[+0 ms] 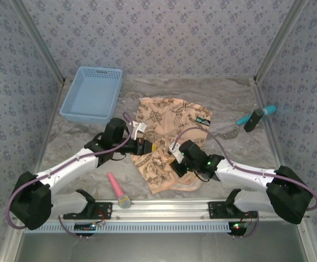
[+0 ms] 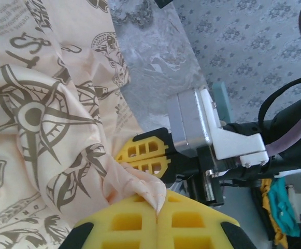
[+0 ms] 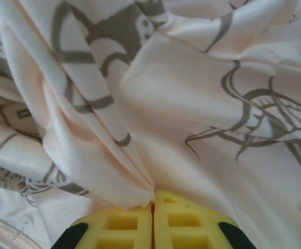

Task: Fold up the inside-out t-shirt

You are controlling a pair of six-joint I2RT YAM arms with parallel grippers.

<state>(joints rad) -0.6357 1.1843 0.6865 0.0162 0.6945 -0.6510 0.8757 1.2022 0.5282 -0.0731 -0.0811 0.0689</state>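
The inside-out t-shirt [image 1: 169, 123] lies rumpled at the middle of the surface [image 1: 229, 101], with the left claw [image 2: 156, 207] and right claw [image 3: 153, 203] each pinched closed on a bunch of cloth, so folding looks barely begun.

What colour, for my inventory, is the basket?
Light blue; basket clearest in the top external view.

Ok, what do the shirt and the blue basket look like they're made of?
The shirt looks like thin, soft cloth, slightly silky: it gathers into fine folds where pinched. The blue basket looks like rigid moulded plastic, judging by its stiff straight walls.
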